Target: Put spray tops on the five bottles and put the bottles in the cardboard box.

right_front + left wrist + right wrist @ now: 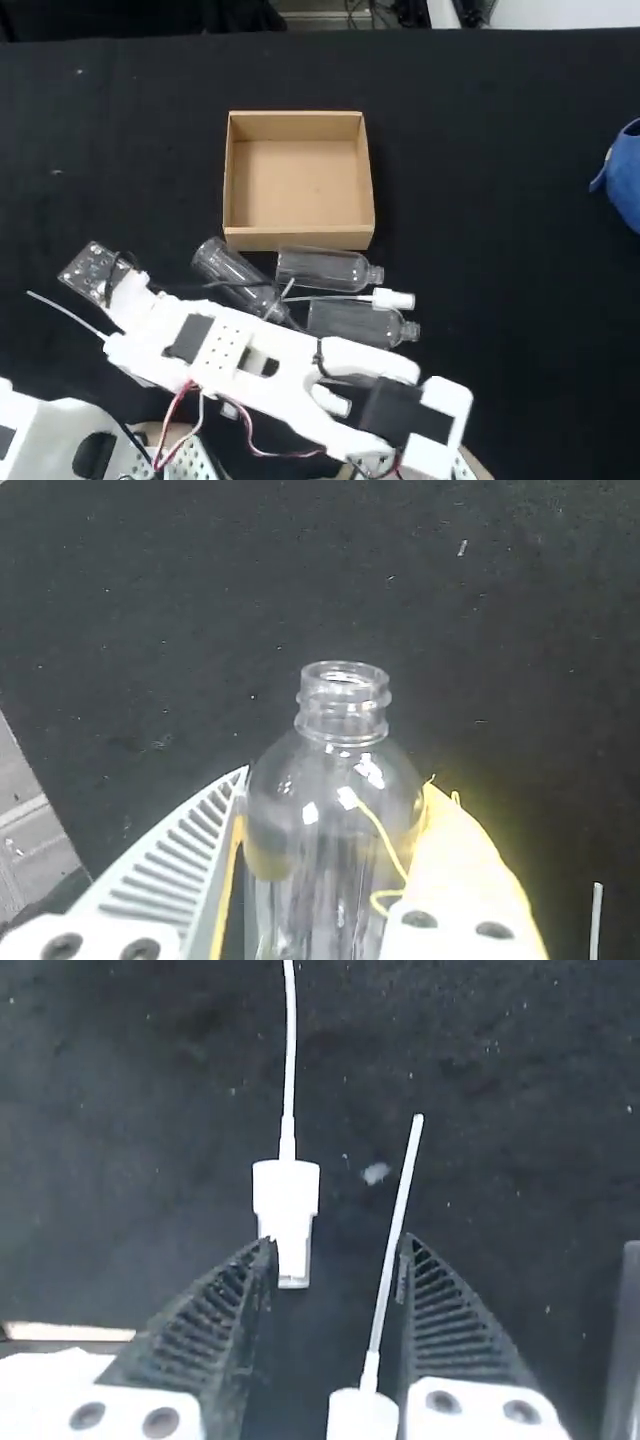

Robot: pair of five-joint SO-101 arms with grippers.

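— Left gripper [335, 783]?
— Clenched on an uncapped bottle [340, 720]. My right gripper [336, 1243] is spread, a spray top [285, 1208] at its tips.
— Cardboard box [300, 238]?
— Mid-frame on my overhead, three bottles [330, 268] just below.

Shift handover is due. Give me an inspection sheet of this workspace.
Surface: black table, light specks.
Job's things: cardboard box empty; three bottles beside it; loose spray top between two.
Clutter: blue object at the edge.
Pincers: left pincer shut on capless bottle; right pincer open over two spray tops.
Cables: red and white wires on an arm.
Surroundings: nothing seen clearly.
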